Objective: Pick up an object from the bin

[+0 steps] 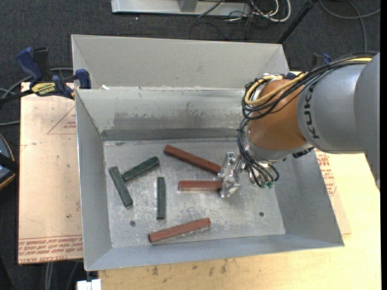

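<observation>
The tool [228, 180] of the KUKA arm [326, 113] stood low over the floor of the grey metal bin [181, 255], right of centre, with its tip at the right end of a red-brown bar [196, 186] that lay flat and pointed left. Whether the tool was spread, pressed together or pinching that bar could not be told from the camera view. Nearest the camera, a second red-brown bar [179, 230] lay alone by the front wall, slightly tilted. Behind it, a dark green bar [160, 198] lay front to back, just left of the bar at the tool and apart from it. Toward the left wall, a slanted green bar [120, 186] and a shorter green bar [140, 168] lay with their ends close together; whether they touched was unclear. Farther back, a third red-brown bar [192, 159] ran down to the right, its lower end just beside the tool. Above the tool sat the wrist's orange cover [275, 122], with black cables [261, 174] looped below it.
</observation>
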Motion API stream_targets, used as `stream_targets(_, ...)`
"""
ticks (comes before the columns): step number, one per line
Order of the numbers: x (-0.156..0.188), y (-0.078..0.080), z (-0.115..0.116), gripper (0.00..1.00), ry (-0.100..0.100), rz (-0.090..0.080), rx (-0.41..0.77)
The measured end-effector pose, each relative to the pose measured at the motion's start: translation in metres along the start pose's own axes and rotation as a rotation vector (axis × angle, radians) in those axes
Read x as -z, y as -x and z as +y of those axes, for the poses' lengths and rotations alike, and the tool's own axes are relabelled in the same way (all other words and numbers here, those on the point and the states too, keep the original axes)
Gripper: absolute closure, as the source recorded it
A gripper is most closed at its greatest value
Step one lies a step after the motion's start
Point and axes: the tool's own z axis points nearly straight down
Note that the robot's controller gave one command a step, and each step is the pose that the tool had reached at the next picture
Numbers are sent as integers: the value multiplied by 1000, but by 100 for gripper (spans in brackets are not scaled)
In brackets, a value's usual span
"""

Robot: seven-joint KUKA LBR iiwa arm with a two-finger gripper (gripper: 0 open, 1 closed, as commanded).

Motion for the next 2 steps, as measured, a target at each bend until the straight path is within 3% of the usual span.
stream_targets(1, 0, 0, 0, 100, 0, 0, 0)
stream_targets(2, 144, 1, 1, 100, 0, 10, 99)
